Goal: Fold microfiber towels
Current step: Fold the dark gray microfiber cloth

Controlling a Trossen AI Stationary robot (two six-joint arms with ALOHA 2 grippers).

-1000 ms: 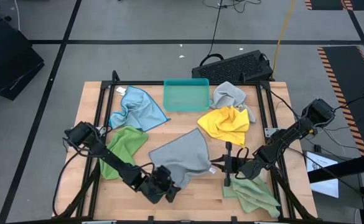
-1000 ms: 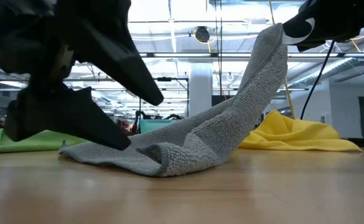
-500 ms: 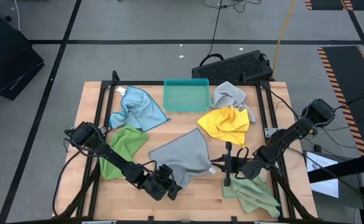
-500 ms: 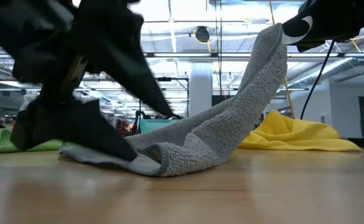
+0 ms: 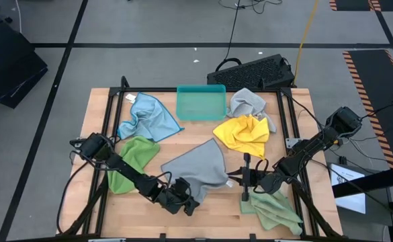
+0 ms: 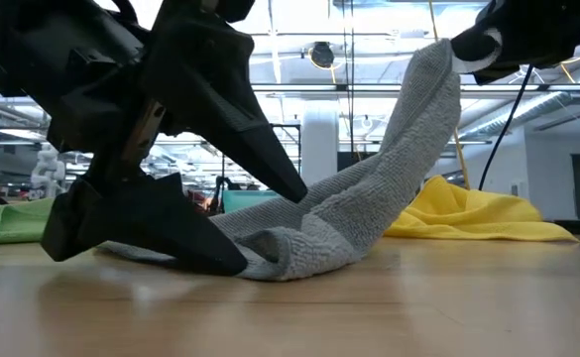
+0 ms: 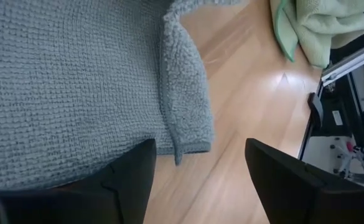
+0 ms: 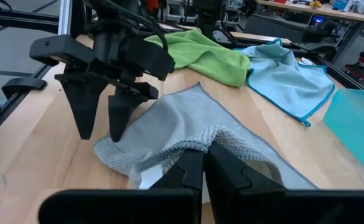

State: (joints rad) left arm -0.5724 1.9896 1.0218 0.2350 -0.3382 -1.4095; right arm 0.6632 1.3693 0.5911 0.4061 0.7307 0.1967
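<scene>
The soft, limp grey towel point(image 5: 197, 169) sags from the clamped right gripper point(image 5: 235, 177); the left gripper point(image 5: 188, 204), jaws apart, should pinch its near corner.

From overhead I get bright, even light on the table point(image 5: 95, 107), with only soft, short shadows under the cloths. At table height the ceiling lights point(image 6: 299, 20) at twelve o'clock glare white, so the left gripper point(image 6: 210, 213) reads as a near-black silhouette. My left wrist picture shows a pale sheen on the wood toward three o'clock, and its own fingers point(image 7: 129, 180) are blurred.
</scene>
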